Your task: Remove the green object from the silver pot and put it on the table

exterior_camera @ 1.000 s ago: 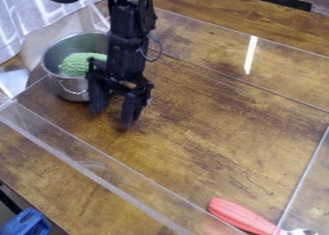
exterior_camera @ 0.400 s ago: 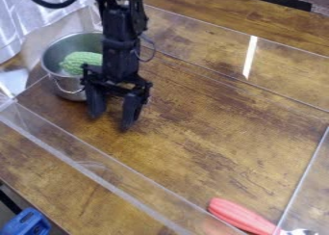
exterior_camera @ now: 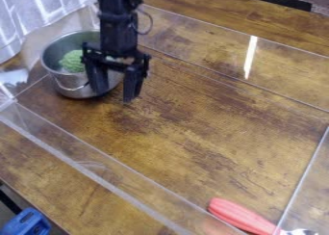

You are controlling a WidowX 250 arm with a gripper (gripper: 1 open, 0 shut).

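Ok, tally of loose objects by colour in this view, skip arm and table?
Green: 1, the green object
Silver: 1, the pot
Red: 1, the handled item
Blue: 1, the partly visible item at the lower left edge
Total: 4

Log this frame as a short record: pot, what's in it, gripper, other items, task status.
pot: silver pot, at the far left of the table
contents: green object, inside the pot, partly hidden by the arm
gripper: dark, over the pot's right side; fingertip opening cannot be told
other items: red-handled item near the bottom right; blue item at the bottom left corner
border: clear low walls around the tabletop
task status: not done; green object not on the table
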